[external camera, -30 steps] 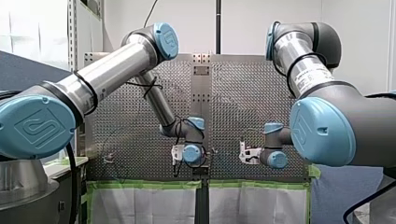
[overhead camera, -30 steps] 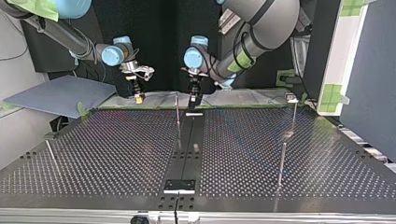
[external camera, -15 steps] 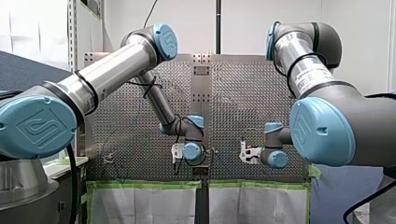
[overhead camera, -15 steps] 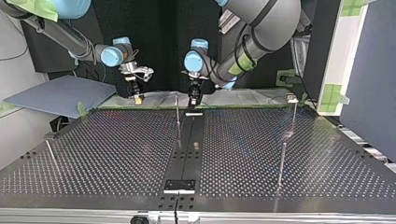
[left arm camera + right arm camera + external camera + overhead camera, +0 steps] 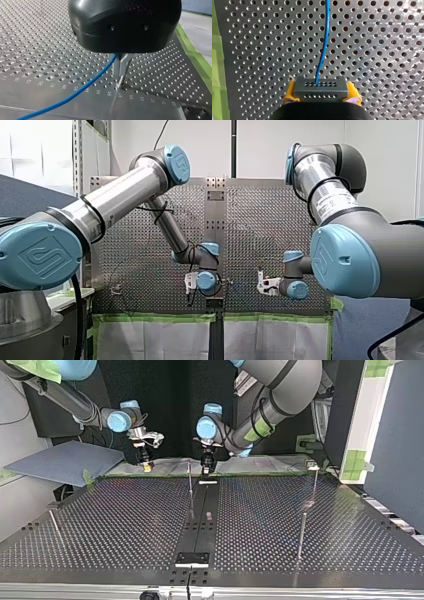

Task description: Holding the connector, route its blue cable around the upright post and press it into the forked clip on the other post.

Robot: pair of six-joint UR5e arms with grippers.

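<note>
In the right wrist view my right gripper (image 5: 321, 90) is shut on the black connector (image 5: 321, 86), which sits between its yellow pads (image 5: 290, 92). The blue cable (image 5: 323, 37) leaves the connector and runs straight ahead over the perforated table. In the left wrist view my left gripper (image 5: 122, 72) has its metal fingers shut, and the blue cable (image 5: 75, 93) runs out from them across the table. A thin upright post (image 5: 189, 477) stands just beside my left gripper (image 5: 205, 470) at the table's far edge. My right gripper (image 5: 146, 465) hangs to the post's other side.
A taller post with a small clip on top (image 5: 313, 466) stands at the top view's right, and another thin post (image 5: 301, 535) stands nearer the camera. A slanted rod (image 5: 54, 525) stands at the left. A black plate (image 5: 192, 559) sits at the near middle, and green tape (image 5: 193, 57) edges the table.
My left gripper has risen slightly at the table's far edge. My left gripper has also edged a little toward the thin post. Both grips are unchanged.
</note>
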